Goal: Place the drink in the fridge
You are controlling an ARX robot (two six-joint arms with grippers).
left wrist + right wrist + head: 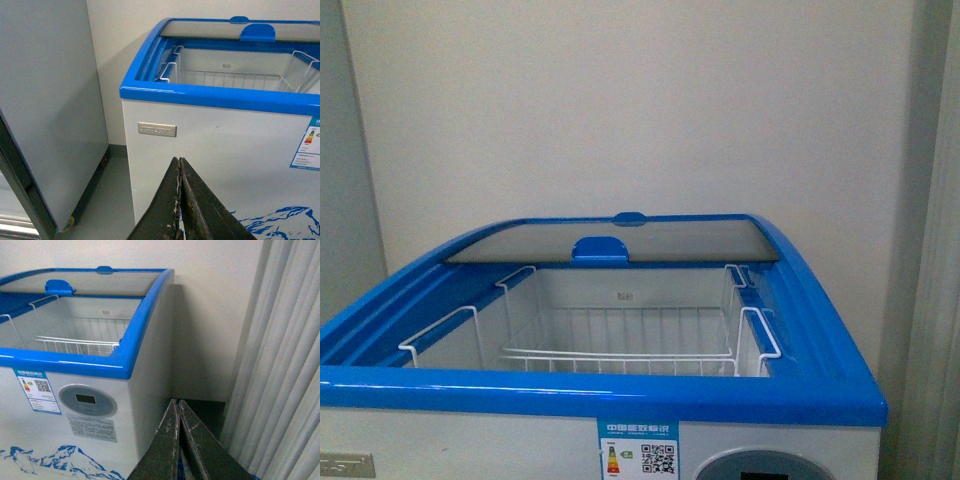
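The fridge [620, 395] is a white chest freezer with a blue rim, straight ahead in the front view. Its glass lid [615, 242] is slid to the back, so the opening shows a white wire basket [620, 345] with nothing in it. No drink shows in any view. My left gripper [179, 162] is shut and empty, low in front of the fridge's white front wall [225, 145]. My right gripper [178, 404] is shut and empty, low by the fridge's right front corner [145, 390]. Neither gripper shows in the front view.
A taller grey-white cabinet [47, 100] stands left of the fridge with a floor gap between them. Pale curtains [285, 365] hang to the right of the fridge. A plain wall [640, 110] is behind it.
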